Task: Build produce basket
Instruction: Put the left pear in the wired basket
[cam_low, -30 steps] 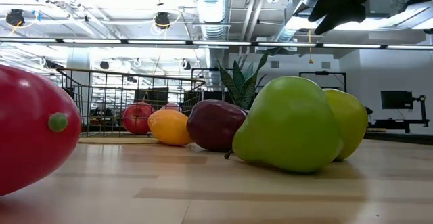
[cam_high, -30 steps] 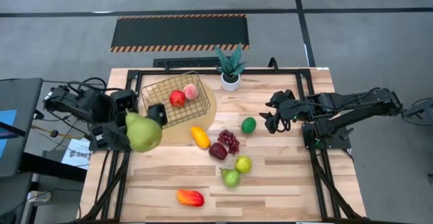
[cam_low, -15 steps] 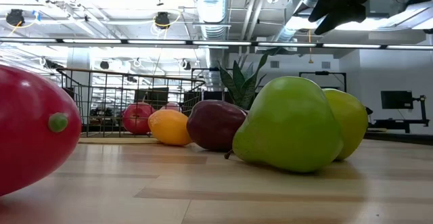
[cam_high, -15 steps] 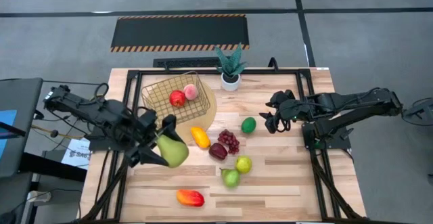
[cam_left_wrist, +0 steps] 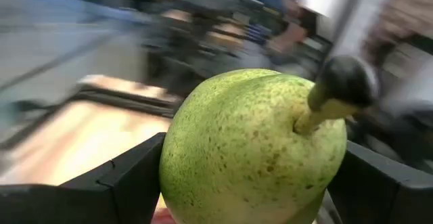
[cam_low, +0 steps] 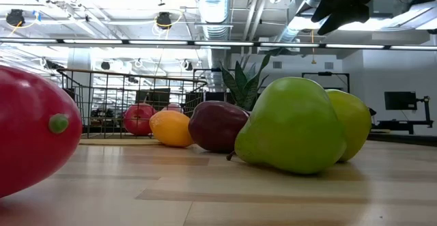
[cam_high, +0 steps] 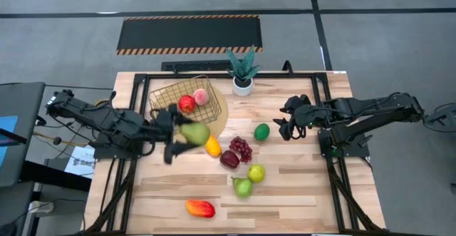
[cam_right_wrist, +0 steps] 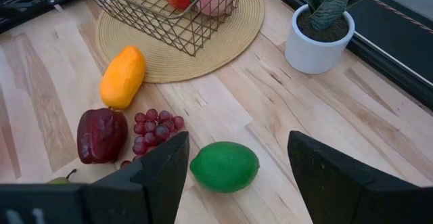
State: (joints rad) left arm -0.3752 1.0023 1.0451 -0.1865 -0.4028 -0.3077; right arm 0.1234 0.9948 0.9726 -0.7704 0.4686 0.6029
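left pincer (cam_left_wrist: 250, 183) gripping pear (cam_left_wrist: 254, 149), background blurred

The left gripper (cam_high: 176, 132), its jaws clamped on a large green pear (cam_high: 194, 132), has swung inward from over the tabletop's left edge. A second ago the pear hung just outside the basket's (cam_high: 167, 97) left side; half a second ago it was lower, toward the front. Now it sits at the basket's front right corner, just beside the yellow-orange mango (cam_high: 211, 146).
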